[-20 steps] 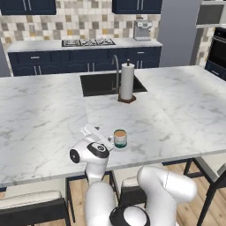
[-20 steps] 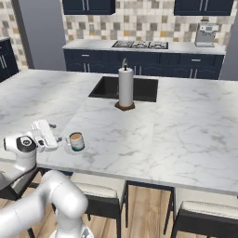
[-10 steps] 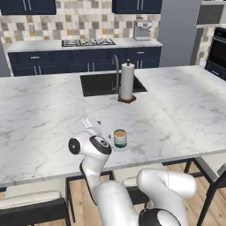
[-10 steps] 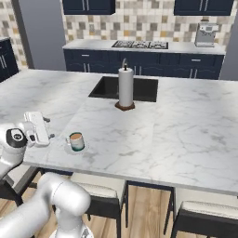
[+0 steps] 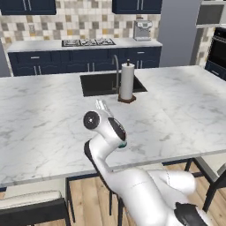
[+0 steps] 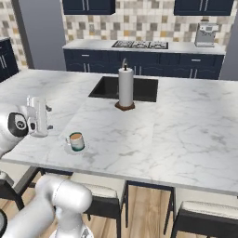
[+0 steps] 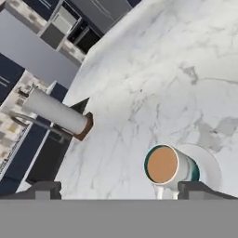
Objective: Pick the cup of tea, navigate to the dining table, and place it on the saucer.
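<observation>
- The cup of tea (image 6: 76,140) stands upright on a white saucer (image 6: 69,149), near the front edge of the marble counter (image 6: 176,125). Judged from this, the placing looks done.
- The gripper (image 6: 38,116) hangs at about 10 o'clock from the cup in the right base view, apart from it, above the counter. Its jaws stand wide and hold nothing.
- Probable reason for the pose: fingers spread fully and clear of the cup, so the cup rests on its own weight alone.
- Hand view: the cup (image 7: 171,166) lies between the two finger tips, nearer the one at the lower right corner; brown tea fills it to the teal rim, and the saucer (image 7: 210,163) shows behind it. No fingertip touches the cup.
- Left base view: the arm's wrist covers the cup; the gripper (image 5: 103,106) is partly seen at 7 o'clock from the paper towel roll (image 5: 127,82).
- Right base view alone shows the gap between gripper and cup.
</observation>
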